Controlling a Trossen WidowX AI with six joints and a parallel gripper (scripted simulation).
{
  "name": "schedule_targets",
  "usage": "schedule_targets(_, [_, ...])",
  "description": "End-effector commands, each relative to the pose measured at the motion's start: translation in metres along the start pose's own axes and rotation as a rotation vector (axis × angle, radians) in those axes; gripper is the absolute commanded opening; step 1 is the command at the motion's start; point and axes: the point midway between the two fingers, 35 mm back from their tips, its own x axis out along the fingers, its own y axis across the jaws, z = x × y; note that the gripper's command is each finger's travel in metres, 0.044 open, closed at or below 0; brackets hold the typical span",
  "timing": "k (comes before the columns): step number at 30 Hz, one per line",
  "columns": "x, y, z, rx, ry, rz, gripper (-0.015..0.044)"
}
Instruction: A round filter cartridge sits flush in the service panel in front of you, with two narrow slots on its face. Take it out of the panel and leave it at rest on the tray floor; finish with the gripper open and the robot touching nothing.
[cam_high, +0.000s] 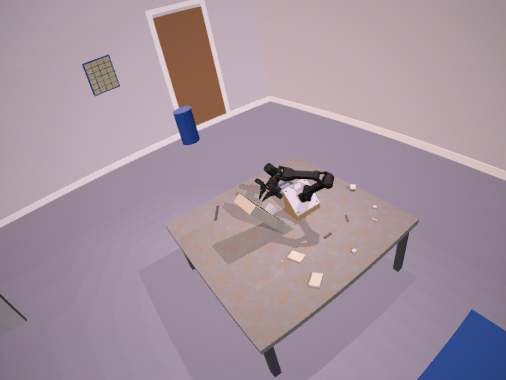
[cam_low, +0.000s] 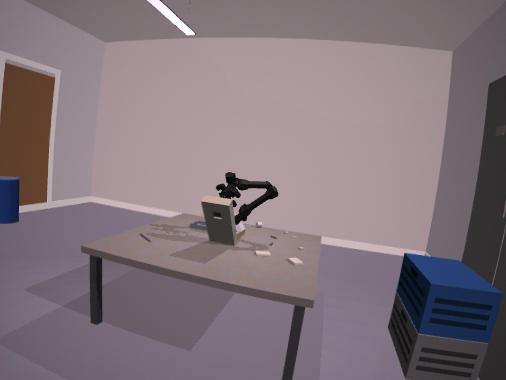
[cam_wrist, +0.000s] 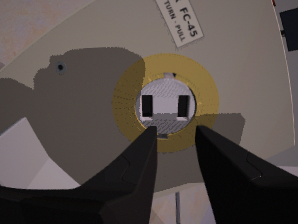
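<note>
Pincer (cam_wrist: 176, 137) fingertips cover the filter cartridge's (cam_wrist: 165, 95) lower edge.

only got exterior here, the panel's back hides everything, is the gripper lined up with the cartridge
observer: Roughly. In the wrist view the gripper points at the round cartridge, with its fingertips just below the two slots.
operator: is the cartridge out at all
observer: It doesn't look it. It sits inside the yellow ring on the panel, both dark slots side by side.
operator: fingers holding anything
observer: No. They are narrowly parted with nothing between them, spaced about as the slots are.
</note>
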Motion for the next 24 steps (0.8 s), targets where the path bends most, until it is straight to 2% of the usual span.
schedule_targets(1, [0.009, 0.002, -0.004, 0.017, 0.006, 0.007, 0.0104])
schedule_targets(24, [0.033, 0.005, -0.003, 0.018, -0.003, 0.001, 0.0104])
